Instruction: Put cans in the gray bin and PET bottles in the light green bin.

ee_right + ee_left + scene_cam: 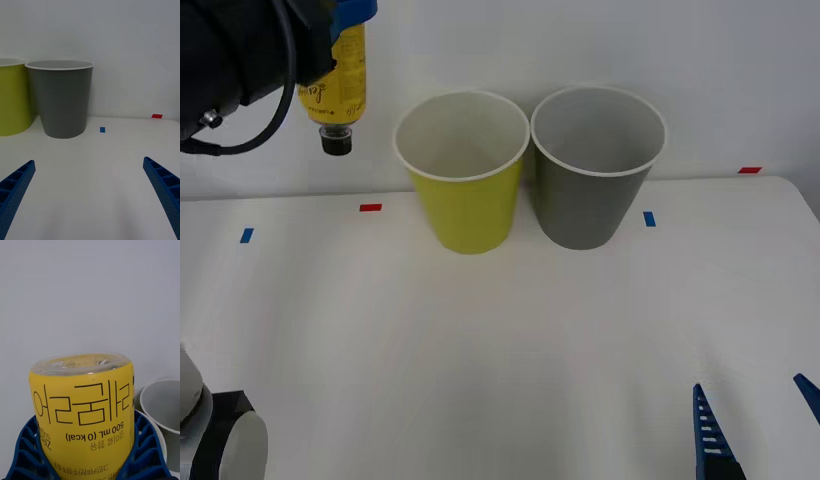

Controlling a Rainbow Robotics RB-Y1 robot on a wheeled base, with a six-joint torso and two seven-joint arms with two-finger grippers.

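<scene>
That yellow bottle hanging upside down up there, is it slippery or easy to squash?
The PET bottle looks empty through its clear base, so probably light. Its glossy label may be somewhat slippery, though the left tool cradles it with ribbed fingers. Thin plastic would likely dent if squeezed hard.

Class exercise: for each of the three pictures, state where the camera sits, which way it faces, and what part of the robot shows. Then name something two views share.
Front view: above the arms, looking down at the table; left gripper holds the PET bottle cap-down, high left of the light green bin.
Right wrist view: low over the table, facing the gray bin; right gripper open.
Left wrist view: on the left wrist, facing the bottle's base.
Shared: the gray bin.
</scene>
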